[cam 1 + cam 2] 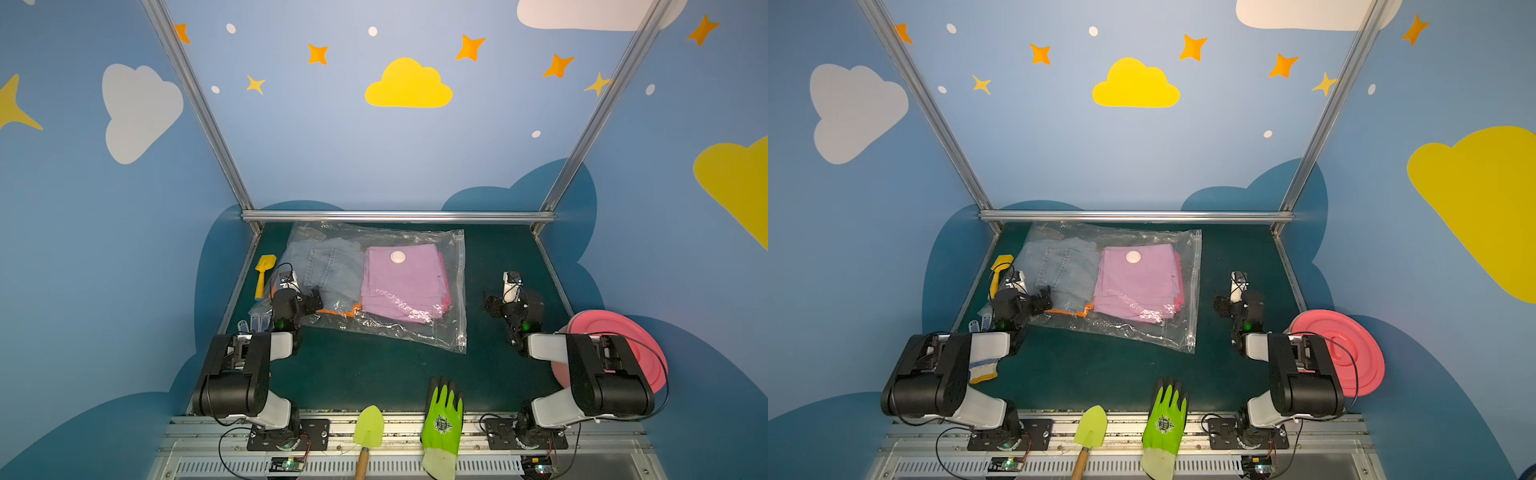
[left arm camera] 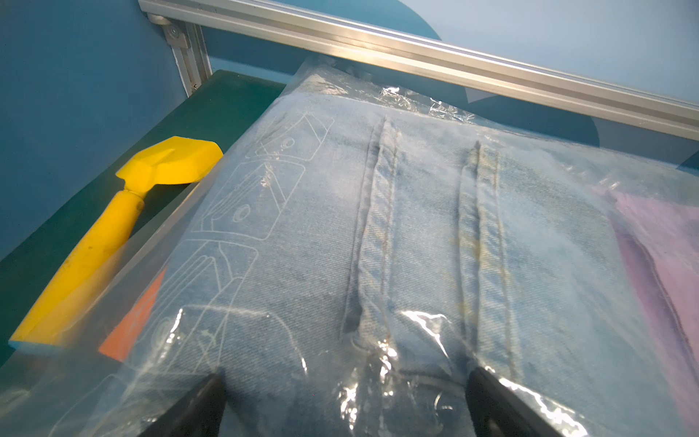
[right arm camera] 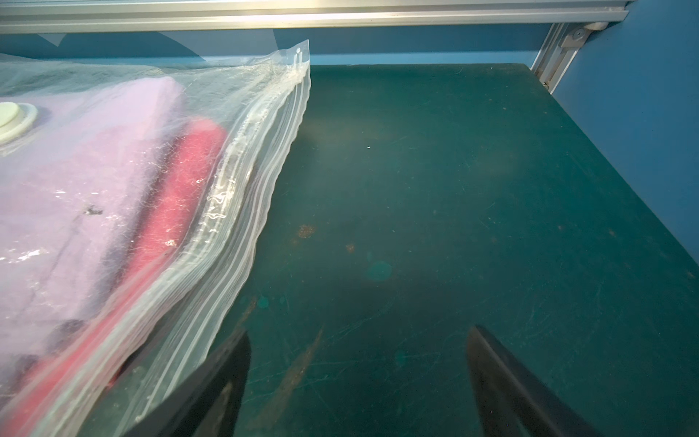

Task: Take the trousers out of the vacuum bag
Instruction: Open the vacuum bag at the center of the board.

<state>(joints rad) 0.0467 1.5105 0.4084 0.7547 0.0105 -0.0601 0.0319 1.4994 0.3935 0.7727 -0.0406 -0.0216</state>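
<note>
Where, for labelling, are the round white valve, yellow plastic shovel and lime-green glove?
Round white valve (image 1: 397,257): a top view, cap centre.
Yellow plastic shovel (image 2: 100,242): left wrist view, handle.
Lime-green glove (image 1: 443,417): a top view, palm.

No legible words or numbers found.
Green glove (image 1: 441,415), near edge of the tabletop (image 1: 374,374): dark round emblem on its back, lettering too small to read.
Vacuum bag (image 2: 242,212): white line-drawn pictograms printed on the plastic, no readable text.

Dark green table (image 1: 374,374), carrying:
- vacuum bag (image 1: 415,332), far centre, flat
- yellow toy spade (image 1: 264,274), far left, beside the bag
- blue-dotted white glove (image 1: 253,324), left
- green trowel (image 1: 368,428) and green glove (image 1: 442,419), overhanging the near edge
- pink round lid (image 1: 623,328), right edge
</note>
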